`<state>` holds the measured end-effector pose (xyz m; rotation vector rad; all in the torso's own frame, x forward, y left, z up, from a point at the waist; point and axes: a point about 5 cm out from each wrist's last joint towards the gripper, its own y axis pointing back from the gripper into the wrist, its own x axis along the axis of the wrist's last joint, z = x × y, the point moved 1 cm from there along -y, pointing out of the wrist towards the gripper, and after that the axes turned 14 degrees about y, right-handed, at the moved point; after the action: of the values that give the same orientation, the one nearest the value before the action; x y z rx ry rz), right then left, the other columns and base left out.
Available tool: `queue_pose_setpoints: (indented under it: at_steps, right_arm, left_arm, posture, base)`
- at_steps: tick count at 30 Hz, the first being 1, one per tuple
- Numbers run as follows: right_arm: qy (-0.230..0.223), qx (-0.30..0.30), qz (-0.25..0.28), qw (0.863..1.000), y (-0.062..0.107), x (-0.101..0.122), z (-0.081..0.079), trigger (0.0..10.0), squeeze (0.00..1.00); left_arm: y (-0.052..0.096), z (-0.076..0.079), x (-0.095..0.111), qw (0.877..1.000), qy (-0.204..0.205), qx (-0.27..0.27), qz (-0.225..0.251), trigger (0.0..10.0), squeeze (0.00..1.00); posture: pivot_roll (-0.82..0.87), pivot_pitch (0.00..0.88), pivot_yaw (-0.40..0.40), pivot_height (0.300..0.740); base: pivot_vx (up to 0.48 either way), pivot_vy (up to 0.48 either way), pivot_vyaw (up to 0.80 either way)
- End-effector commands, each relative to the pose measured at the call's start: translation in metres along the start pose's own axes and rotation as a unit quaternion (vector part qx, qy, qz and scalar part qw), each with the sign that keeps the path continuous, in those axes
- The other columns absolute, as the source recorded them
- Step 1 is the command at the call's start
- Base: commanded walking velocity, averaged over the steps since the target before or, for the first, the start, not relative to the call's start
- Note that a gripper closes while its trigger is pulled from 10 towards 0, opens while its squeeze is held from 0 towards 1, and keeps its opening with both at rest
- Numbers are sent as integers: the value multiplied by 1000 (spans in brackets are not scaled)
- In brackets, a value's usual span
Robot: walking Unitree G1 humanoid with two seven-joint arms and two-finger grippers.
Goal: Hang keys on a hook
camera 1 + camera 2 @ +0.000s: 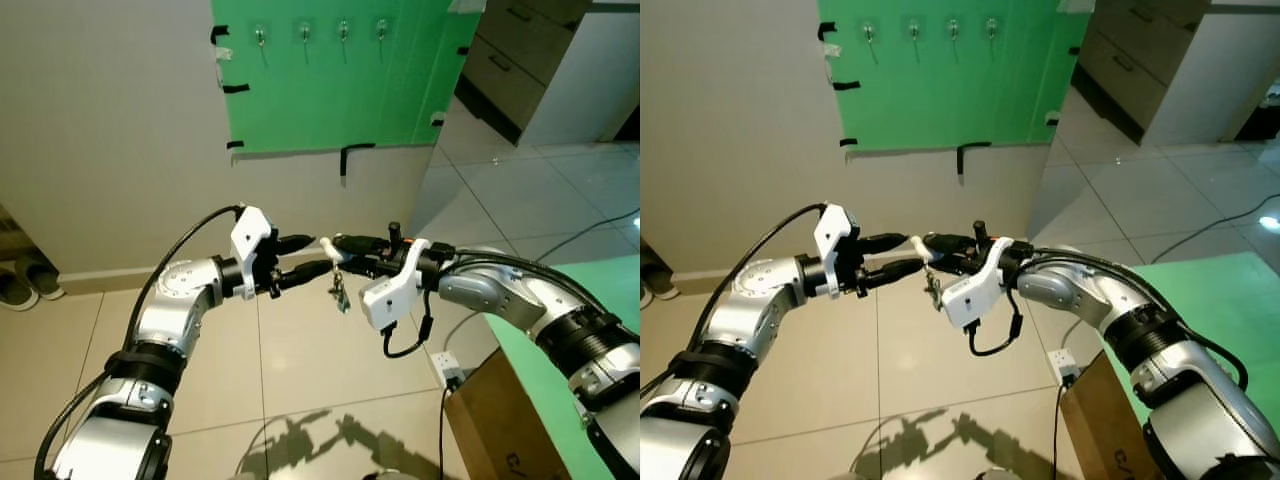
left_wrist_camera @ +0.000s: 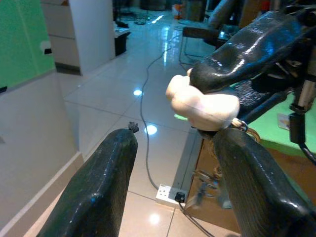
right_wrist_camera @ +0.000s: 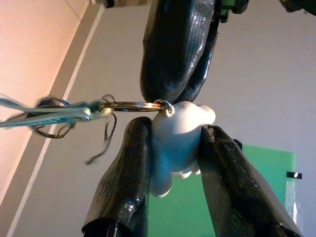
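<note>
1. The robot's 2 silver arms are raised in front of its chest and bent at the elbows, so that the forearms run inward and the grippers meet tip to tip above the beige tiled floor point(image 1: 300, 380).
2. The right gripper point(image 3: 174, 143) has its 2 long black fingers closed on a small white rounded plastic keychain charm point(image 3: 177, 138), which sits squeezed between the pads.
3. A thin brass-coloured key ring point(image 3: 131, 105) passes through the loop at the top of the charm, and the metal keys with a pale blue tag point(image 1: 340, 293) hang from it just beneath the fingertips, clear of the floor.
4. The left gripper point(image 2: 173, 143) points toward the right one, its 2 black fingers spread apart, with the charm at their tips; 1 finger point(image 2: 247, 173) lies just beside the charm, and whether it touches cannot be told.
5. The left forearm is roughly level, with a white camera bracket point(image 1: 248, 238) standing above its wrist; the right forearm also runs roughly level, with a white bracket point(image 1: 392, 290) hanging under its wrist.
6. Ahead, a green sheet point(image 1: 330, 90) is taped to the pale wall point(image 1: 110, 140), and a row of 4 small metal hooks point(image 1: 301, 34) sits near its top edge, well apart from the keys.
7. A cardboard box with a green top point(image 1: 520, 400) stands at the robot's right.
</note>
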<state>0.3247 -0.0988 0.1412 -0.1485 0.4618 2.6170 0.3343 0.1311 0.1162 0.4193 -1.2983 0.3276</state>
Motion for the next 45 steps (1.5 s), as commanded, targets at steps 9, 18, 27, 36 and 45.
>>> queue_pose_setpoints:
  at_steps: [9, 18, 27, 36, 45]
  right_arm:
    - [49, -24, 5, 999, 7, -14, 16, 0, 0]
    - [70, -19, 36, 997, 9, -12, 19, 0, 0]
    - [58, -32, 51, 997, 6, -7, 18, 0, 0]
    - [47, -44, 55, 996, 2, -5, 20, 0, 0]
    - [42, -49, 56, 996, 2, -5, 22, 0, 0]
  left_arm:
    - [8, 5, 1, 997, -13, -71, -29, 10000, 0]
    - [6, 9, 2, 995, -7, -93, -25, 10000, 0]
    - [0, 11, 4, 995, 2, -102, -13, 8667, 0]
    - [-10, 16, 2, 994, 17, -110, -7, 1098, 0]
    - [-10, 17, -1, 992, 34, -121, -16, 0, 0]
  posture:
    - [-98, 0, 12, 740]
    - [-103, 0, 12, 740]
    - [-104, 0, 8, 740]
    - [-105, 0, 10, 740]
    - [-107, 0, 11, 740]
  base:
    - [0, 0, 0]
    - [0, 0, 0]
    - [0, 0, 0]
    - [0, 0, 0]
    - [0, 0, 0]
